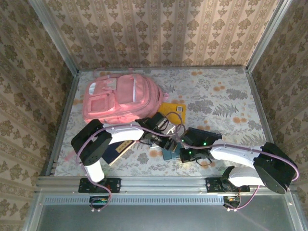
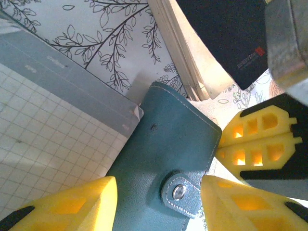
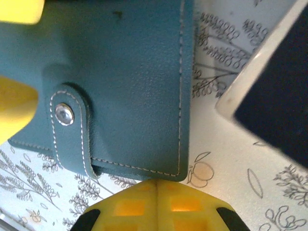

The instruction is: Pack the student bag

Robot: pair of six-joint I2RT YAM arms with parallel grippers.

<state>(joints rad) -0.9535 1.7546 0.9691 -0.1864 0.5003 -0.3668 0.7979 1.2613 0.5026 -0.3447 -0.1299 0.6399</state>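
pick-up step is running: left pincer (image 2: 158, 187) is straddling the teal wallet (image 2: 163, 139), right pincer (image 3: 157, 195) is sitting clenched beside it. student bag (image 1: 120, 98) is lying rear-left on the tabletop (image 1: 226, 96); next move is calling for clasping the wallet and lifting bagward.

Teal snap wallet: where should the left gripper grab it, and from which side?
Take the teal wallet by its opposite side edges, beside the snap strap, coming straight down. It lies flat and thin, and the fingers of the left gripper straddle that width.

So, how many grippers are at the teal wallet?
2. The left gripper straddles the teal wallet, still part open; the right gripper, shut, sits at its edge.
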